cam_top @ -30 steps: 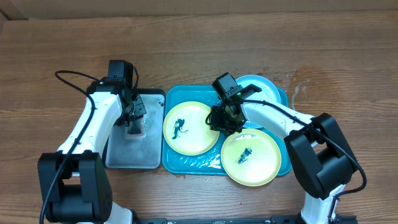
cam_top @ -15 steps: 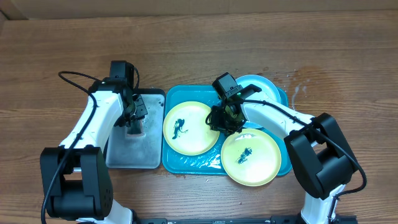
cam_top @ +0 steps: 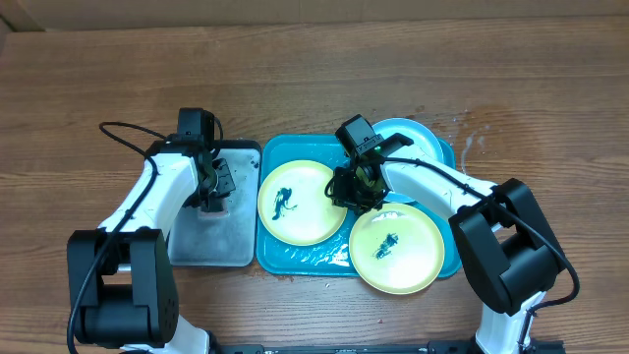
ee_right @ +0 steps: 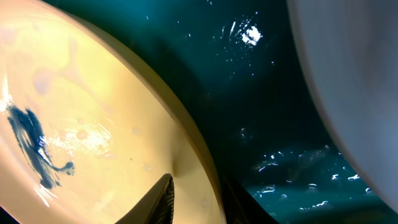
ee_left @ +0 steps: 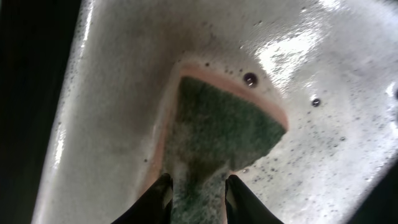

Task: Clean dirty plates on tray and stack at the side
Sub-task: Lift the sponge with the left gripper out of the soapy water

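A brown wooden counter (cam_top: 314, 79) carries two trays side by side, with a robot arm reaching in over each. On the teal tray (cam_top: 267, 254), whose floor glistens with water, lie three plates. The first yellow-green plate (cam_top: 307, 224) sits at the tray's left, a dark blue smudge on its pale centre. The second yellow-green plate (cam_top: 421, 264), also smudged, sits at the front right and overhangs the tray's edge. The light blue plate (cam_top: 421, 136) rests in the far right corner, partly hidden by the right arm.

The right tool (cam_top: 352, 193) is down at the right-hand edge of the first yellow-green plate. In the right wrist view the tool (ee_right: 196, 200) is part open around that plate's rim (ee_right: 193, 168), one finger on the upper face and the other below the lip, with the teal floor dark and wet beyond.

To the left, just beside the teal tray, stands a grey metal tray (cam_top: 208, 246) with a black rim. The left tool (cam_top: 212, 201) is lowered over its far end. The left wrist view shows this tool (ee_left: 198, 188) part open around a sponge (ee_left: 221, 121), green scouring face up and pale orange edge showing, set against the wet, bubble-flecked metal.
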You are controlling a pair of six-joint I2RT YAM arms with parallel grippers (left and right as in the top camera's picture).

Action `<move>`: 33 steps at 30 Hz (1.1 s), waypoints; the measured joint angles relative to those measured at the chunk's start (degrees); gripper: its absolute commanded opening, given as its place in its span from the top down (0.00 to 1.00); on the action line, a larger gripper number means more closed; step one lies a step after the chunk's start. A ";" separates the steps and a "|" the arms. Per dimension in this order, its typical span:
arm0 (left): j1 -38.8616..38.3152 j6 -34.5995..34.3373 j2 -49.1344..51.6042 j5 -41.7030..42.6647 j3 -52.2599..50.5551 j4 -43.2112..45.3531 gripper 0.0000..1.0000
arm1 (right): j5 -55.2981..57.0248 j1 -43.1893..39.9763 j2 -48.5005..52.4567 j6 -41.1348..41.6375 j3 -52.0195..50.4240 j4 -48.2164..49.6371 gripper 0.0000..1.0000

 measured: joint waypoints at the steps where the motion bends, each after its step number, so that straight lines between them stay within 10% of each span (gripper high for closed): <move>1: 0.00 0.13 0.00 0.20 0.00 0.37 0.76 | -0.02 -0.02 0.00 0.00 0.00 0.02 0.72; 27: 0.00 1.29 0.00 1.60 -2.05 4.04 0.78 | 0.00 -0.02 0.00 -0.02 0.00 -0.13 0.72; 33: 0.13 1.49 0.00 1.14 -3.32 5.33 0.96 | -0.02 -0.02 0.00 0.02 0.00 -0.15 0.72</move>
